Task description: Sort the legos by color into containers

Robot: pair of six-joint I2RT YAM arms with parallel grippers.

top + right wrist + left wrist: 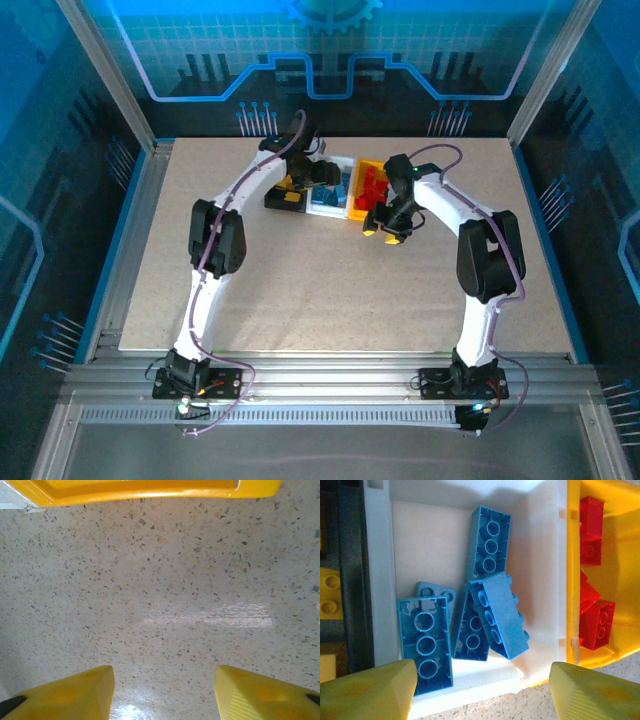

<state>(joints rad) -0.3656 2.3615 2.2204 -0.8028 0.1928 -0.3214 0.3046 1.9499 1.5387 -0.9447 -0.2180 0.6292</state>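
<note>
Speckled tabletop (165,580) spreads between the parted, empty fingers of the right gripper (162,690), the yellow bin (150,492) rim just beyond their tips. Over the white bin (380,580) the left gripper (482,695) hangs, fingers also apart and empty, blue legos (492,615) heaped just ahead; red legos (597,625) lie beyond its right finger. Nothing is held probably because sorting looks finished, though arms may hide strays

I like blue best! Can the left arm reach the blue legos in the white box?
Probably yes: the open left gripper hangs over the white box, and the blue legos lie uncovered.
</note>
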